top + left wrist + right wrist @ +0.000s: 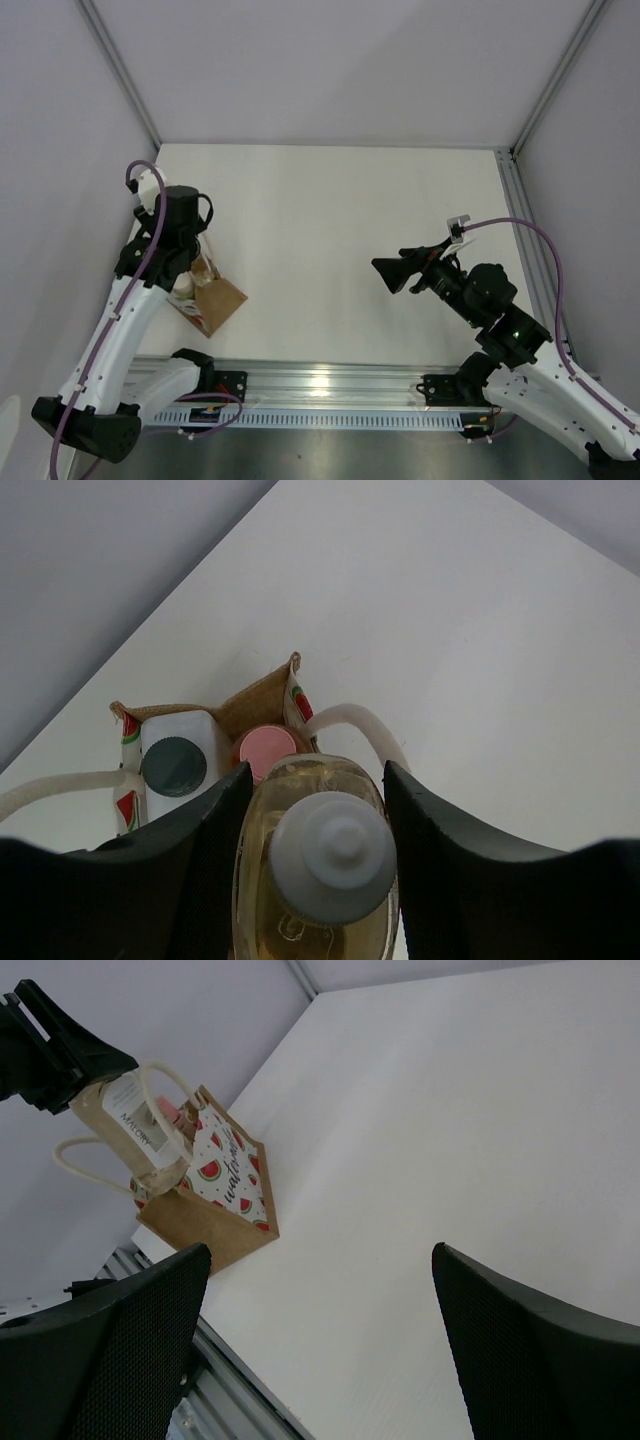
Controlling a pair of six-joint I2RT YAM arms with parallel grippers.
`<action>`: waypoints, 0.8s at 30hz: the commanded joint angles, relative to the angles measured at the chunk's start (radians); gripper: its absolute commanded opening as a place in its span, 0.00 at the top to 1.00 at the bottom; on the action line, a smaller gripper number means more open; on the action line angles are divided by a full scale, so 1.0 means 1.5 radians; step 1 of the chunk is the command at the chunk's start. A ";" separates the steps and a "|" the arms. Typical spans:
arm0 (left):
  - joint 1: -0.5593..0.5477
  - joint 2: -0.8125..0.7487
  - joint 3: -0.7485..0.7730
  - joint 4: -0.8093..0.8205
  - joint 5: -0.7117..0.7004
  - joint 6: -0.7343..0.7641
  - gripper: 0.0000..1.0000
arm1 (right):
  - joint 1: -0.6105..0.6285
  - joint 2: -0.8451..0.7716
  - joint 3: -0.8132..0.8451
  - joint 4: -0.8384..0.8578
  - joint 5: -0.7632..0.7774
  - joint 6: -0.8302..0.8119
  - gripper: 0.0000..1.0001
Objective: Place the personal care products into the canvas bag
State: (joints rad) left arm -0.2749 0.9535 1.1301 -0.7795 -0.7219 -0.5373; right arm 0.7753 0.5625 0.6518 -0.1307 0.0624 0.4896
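The tan canvas bag [220, 301] stands at the table's near left, with a watermelon print on one side [222, 1167] and cream handles [352, 720]. My left gripper [318, 815] is shut on the amber bottle [320, 870], cream cap up, and holds it upright over the bag's open mouth [256, 706]. In the right wrist view the bottle's [141, 1132] lower part is between the handles. Inside the bag are the white bottle with dark cap [173, 765] and the orange bottle's pink cap [266, 748]. The olive-green bottle is hidden. My right gripper [391, 275] is open and empty above the table's right half.
A metal rail [320, 385] runs along the table's near edge, just in front of the bag. Grey walls and frame posts [120, 70] close the left, back and right sides. The white tabletop [330, 220] lies between the two arms.
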 commanded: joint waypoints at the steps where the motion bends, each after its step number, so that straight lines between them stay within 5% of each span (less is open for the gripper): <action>1: 0.013 0.003 0.046 0.064 -0.027 0.031 0.99 | 0.002 -0.006 0.005 0.002 -0.010 0.004 0.04; 17: 0.032 0.025 0.038 0.191 -0.085 0.129 1.00 | 0.004 -0.010 0.007 0.001 -0.014 0.005 0.04; 24: 0.032 0.051 0.003 0.174 -0.074 0.088 1.00 | 0.004 -0.014 0.006 0.001 -0.018 0.007 0.04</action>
State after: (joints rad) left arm -0.2390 1.0367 1.1240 -0.6044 -0.7902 -0.3946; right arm 0.7761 0.5503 0.6518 -0.1452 0.0536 0.4969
